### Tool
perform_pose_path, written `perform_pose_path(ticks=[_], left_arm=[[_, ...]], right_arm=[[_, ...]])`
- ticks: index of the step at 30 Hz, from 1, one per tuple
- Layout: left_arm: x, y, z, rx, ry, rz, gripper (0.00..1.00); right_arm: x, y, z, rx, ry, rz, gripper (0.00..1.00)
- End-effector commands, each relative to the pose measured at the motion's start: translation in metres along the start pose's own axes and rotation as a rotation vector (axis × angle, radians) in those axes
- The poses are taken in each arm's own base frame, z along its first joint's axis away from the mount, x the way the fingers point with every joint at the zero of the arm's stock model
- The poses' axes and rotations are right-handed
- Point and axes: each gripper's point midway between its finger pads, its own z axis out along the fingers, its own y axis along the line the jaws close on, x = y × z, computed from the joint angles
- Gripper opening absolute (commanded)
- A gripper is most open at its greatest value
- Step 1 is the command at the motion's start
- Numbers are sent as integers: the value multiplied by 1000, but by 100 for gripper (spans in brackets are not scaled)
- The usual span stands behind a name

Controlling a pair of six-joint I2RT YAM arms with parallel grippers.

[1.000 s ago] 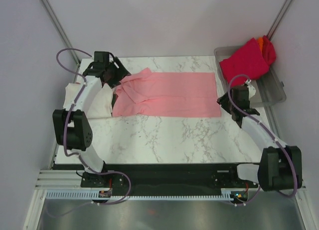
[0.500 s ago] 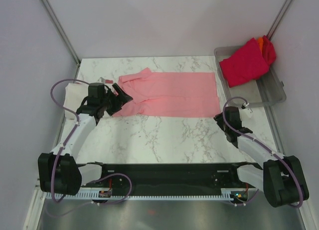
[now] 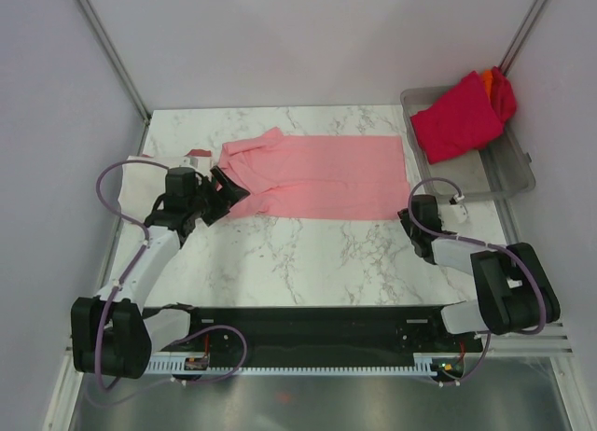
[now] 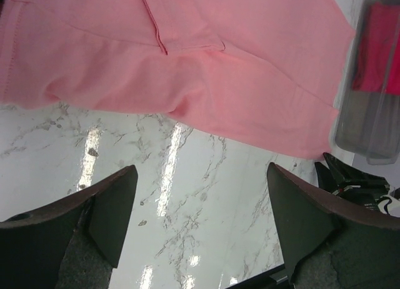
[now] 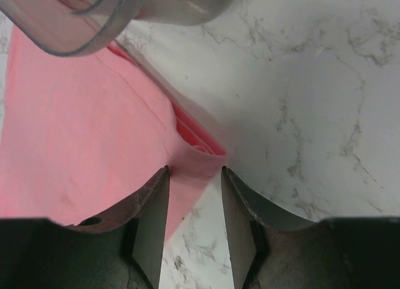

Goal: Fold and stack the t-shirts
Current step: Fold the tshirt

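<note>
From above, the pink t-shirt (image 3: pixel 317 174) lies flat on the far half of the tabletop (image 3: pixel 308 254), limp light cloth best pinched at a hem corner; in the last second my left fingers (image 3: pixel 222 185) dropped from its 10 o'clock sleeve to its 8 o'clock corner. My left wrist shows them spread wide over bare marble, just short of the hem. My right wrist shows my right fingers (image 5: pixel 194 173) half-spread astride the 4 o'clock corner, not clamped.
</note>
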Motion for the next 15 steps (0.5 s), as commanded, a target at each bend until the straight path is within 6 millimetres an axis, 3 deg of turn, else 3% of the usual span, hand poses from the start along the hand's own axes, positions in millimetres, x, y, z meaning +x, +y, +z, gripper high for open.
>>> perform_pose_path(ticks=[1,5,8,9,12,15], left_arm=[[-14,-14,-9,45,-56,47,91],[-19,-13,-14,21,-76,57,91],[-20,-13,-17,23,-82,55,91],[-18,-12,-17,21,-80,56,91],[-13,-7,-17,10,-71,60,91],[-1,4,-17,-6,-48,57,90]], right_arm=[[0,-8,10,46,-32,43,46],[-2,-12,18,82,-53,34,39],[0,-12,22,100,-51,12,15],[-1,-11,22,103,-52,1,1],[-12,-5,13,94,-74,-19,0],[-23,-19,-4,123,-107,-55,0]])
